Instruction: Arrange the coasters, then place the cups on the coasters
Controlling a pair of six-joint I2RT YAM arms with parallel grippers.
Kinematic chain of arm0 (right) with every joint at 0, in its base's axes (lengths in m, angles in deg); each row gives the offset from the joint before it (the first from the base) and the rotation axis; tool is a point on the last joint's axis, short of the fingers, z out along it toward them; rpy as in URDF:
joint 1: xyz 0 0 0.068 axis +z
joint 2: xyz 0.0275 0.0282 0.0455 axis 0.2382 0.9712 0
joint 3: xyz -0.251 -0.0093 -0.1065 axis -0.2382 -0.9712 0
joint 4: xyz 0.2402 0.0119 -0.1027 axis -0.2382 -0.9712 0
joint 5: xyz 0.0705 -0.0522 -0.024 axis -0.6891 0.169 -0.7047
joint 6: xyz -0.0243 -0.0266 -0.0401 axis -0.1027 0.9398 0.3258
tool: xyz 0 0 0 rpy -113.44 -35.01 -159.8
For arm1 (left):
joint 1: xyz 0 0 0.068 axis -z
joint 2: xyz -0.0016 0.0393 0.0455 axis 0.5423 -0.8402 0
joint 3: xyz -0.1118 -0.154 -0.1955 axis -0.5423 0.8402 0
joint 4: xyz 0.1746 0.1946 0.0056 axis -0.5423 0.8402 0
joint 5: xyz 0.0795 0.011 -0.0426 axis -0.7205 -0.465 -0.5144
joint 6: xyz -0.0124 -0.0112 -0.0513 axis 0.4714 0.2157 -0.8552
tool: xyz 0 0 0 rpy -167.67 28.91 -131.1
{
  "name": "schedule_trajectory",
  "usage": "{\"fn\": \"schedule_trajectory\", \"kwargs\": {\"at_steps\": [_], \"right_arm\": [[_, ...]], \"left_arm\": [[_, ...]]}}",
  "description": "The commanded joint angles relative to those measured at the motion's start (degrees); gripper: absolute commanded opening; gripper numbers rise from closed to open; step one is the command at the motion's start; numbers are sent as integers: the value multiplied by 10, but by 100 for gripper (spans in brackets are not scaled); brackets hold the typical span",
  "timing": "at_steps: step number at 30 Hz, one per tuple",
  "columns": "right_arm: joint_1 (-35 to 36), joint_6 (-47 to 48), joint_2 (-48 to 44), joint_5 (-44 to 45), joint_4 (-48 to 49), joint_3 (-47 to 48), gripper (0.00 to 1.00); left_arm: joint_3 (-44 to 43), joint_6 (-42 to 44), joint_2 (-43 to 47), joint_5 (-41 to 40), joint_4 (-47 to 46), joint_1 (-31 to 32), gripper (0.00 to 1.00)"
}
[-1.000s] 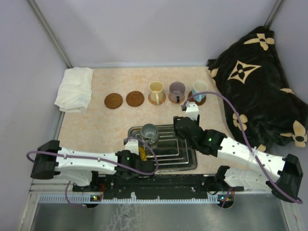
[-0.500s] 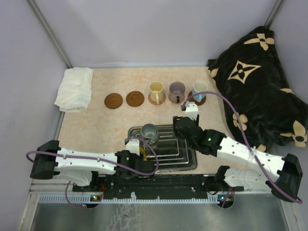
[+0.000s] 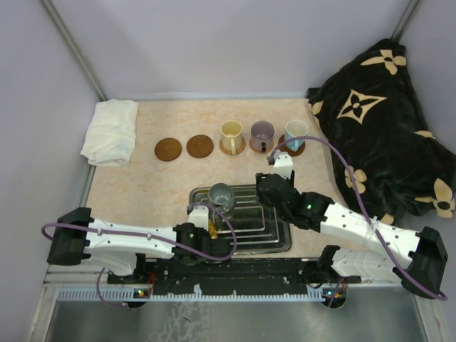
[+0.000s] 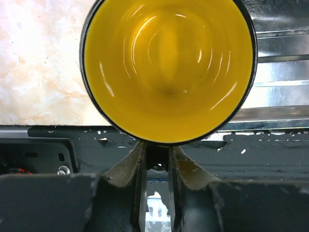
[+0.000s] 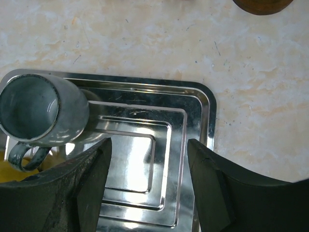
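Note:
An orange-yellow cup [image 4: 169, 67] stands at the near-left corner of the metal tray [image 3: 279, 241]. My left gripper [image 4: 158, 153] is shut on its dark handle [image 4: 158, 159], which sits between the narrow jaws. From above, that cup [image 3: 211, 228] is mostly hidden under the left wrist. A grey cup [image 3: 221, 194] stands on the tray's far-left part, handle toward the arms [image 5: 26, 154]. My right gripper [image 5: 147, 159] hangs open above the tray's far-right part, holding nothing. Cream [image 3: 231, 132], purple [image 3: 261, 132] and light blue [image 3: 295, 130] cups sit on coasters. Two bare coasters [image 3: 168, 149] [image 3: 200, 146] lie to their left.
A folded white cloth [image 3: 110, 132] lies at the far-left corner. A dark patterned blanket [image 3: 385, 135] is heaped along the right side. The ridged tray [image 5: 145, 145] sits just ahead of the arm bases, near the table's front rail.
My left jaws closed in on the orange-yellow cup's handle, and the left arm edged slightly right. The right arm and the other cups have not moved.

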Motion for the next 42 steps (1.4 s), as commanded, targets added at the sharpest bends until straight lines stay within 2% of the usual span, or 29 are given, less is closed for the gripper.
{"fn": "schedule_trajectory", "kwargs": {"at_steps": [1,4,8,11,25,28,37,42], "right_arm": [[2,-9,0,10,21,2,64],[2,-10,1,10,22,0,64],[2,-10,2,8,21,1,64],[2,-11,4,13,18,-2,64],[2,-23,21,37,25,-24,63],[-4,-18,37,42,36,-26,63],[-45,-18,64,20,55,-25,63],[-84,0,69,-22,94,-33,62]], "left_arm": [[-9,-21,-6,-8,16,2,22],[-9,-22,-7,-10,14,3,20],[-12,-32,-1,-10,27,3,7],[-22,-43,14,-12,48,3,4],[-149,-44,2,-71,173,3,1],[-153,-49,14,-87,195,2,1],[-125,-77,124,-187,195,-3,2],[-130,-59,127,-234,194,-34,2]]}}
